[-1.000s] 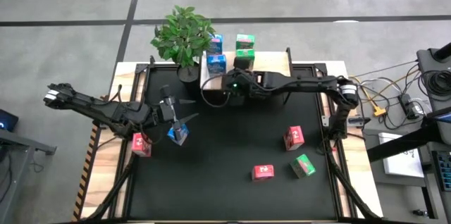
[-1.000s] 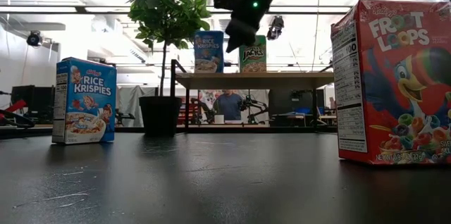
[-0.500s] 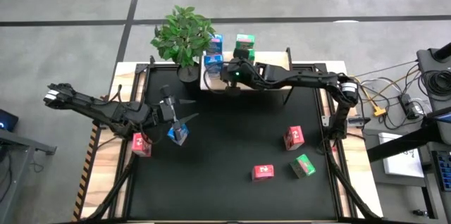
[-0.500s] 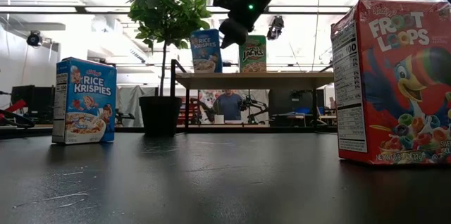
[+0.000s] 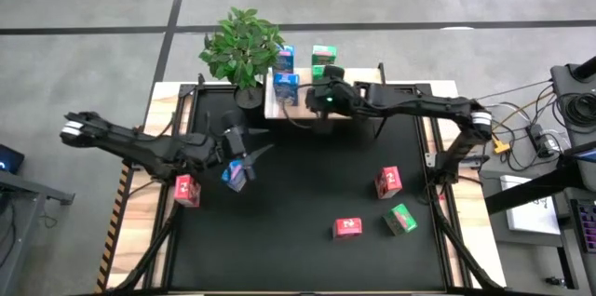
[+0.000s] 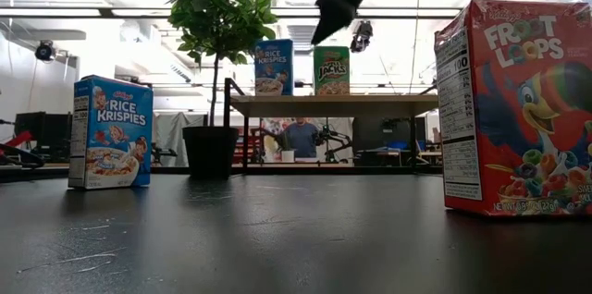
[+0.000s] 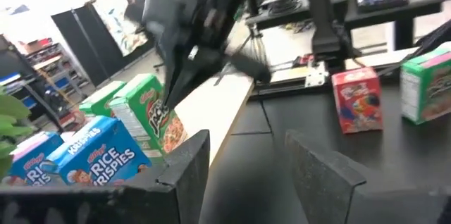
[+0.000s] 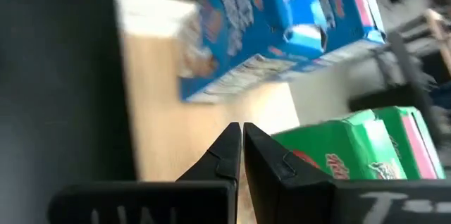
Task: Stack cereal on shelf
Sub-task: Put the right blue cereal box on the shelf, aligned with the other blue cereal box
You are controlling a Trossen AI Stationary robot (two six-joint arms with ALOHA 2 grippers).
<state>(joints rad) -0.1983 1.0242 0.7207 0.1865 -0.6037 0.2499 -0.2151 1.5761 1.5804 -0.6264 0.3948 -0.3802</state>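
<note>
The wooden shelf [image 5: 358,82] stands at the table's far edge and carries two blue cereal boxes [image 5: 286,85] [image 5: 284,57] and green ones [image 5: 323,54], all upright [image 6: 274,66] [image 6: 331,70]. My right gripper [image 6: 324,35] [image 8: 238,131] is shut and hovers just above the shelf, between the blue and green boxes. My left gripper [image 5: 259,152] [image 7: 254,160] is open and empty, in the air beside a blue box [image 5: 233,177] that stands on the table [image 6: 111,132]. Three red boxes [image 5: 186,189] [image 5: 388,181] [image 5: 348,228] and a green one [image 5: 400,219] sit on the black table top.
A potted plant [image 5: 242,49] stands at the shelf's left end, close to the blue boxes. The black table top [image 5: 307,175] lies open between the two groups of boxes. Cables and equipment [image 5: 531,138] lie past the right edge. A person [image 6: 301,137] shows in the room beyond.
My right gripper has risen and moved toward the table's right, from in front of the blue box to above the green one, staying shut. The front blue box on the shelf tipped slightly and stands straight again. My left gripper has shifted a little toward the right.
</note>
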